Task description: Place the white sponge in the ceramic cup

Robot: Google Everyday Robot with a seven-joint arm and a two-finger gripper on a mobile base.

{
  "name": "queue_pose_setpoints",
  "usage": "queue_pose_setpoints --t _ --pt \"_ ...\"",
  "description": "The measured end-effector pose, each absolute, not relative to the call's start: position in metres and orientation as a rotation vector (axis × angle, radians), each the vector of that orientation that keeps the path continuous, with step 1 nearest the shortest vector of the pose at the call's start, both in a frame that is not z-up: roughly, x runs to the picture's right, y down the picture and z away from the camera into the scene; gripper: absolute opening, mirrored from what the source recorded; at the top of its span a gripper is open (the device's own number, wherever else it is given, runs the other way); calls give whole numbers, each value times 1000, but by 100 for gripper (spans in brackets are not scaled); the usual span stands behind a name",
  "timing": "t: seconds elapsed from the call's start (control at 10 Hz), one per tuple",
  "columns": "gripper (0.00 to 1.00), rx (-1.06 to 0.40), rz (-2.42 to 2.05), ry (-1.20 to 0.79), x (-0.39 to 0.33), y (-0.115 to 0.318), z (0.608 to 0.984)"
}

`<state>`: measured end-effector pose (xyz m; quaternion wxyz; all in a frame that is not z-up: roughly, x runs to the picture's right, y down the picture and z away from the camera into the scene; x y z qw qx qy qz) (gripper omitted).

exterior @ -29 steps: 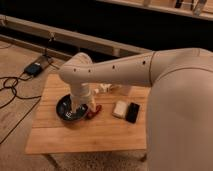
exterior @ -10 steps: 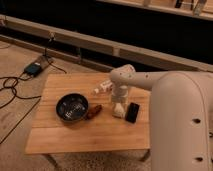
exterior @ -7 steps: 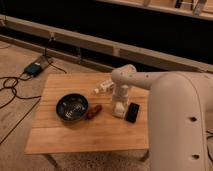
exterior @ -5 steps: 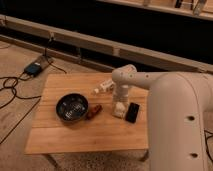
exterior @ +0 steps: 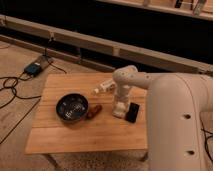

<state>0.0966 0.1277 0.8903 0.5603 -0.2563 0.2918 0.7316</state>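
From where I stand, the robot's big white arm (exterior: 150, 82) reaches in from the right, bends at a rounded joint above the wooden table (exterior: 60, 140) and points straight down. The gripper (exterior: 119, 105) is low over the right half of the tabletop, right at the white sponge (exterior: 118, 113).

The sponge is a small, pale block with soft, rounded corners. It lies flat on the wood and shows bright against the honey-coloured boards. Only its lower part peeks out beneath the gripper. Both are white, so it is hard to say where one ends and the other begins.

The fingers are spread wide, set down about the sponge. I cannot tell whether they press on its sides or only stand next to them.

Just to the right of the sponge lies a black slab (exterior: 132, 112), slightly tilted and about the same size as the sponge. To its left lies a small reddish-brown thing (exterior: 94, 111), and further left a wide dark bowl (exterior: 72, 107). A longer white bottle-shaped object (exterior: 103, 88) lies on its side behind them, near the arm's bend.

Dark cables (exterior: 12, 87) trail over the floor to the left of the table.
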Motion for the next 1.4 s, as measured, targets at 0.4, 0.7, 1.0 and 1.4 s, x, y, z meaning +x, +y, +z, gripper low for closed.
queue_pose_setpoints --t 0.4,0.7,1.0,1.4 --pt "65 -622 1713 693 94 133 899" --pt "65 -623 1708 700 96 134 903" --pt "65 -615 1707 706 101 133 907" --pt "42 -616 1721 697 102 131 910"
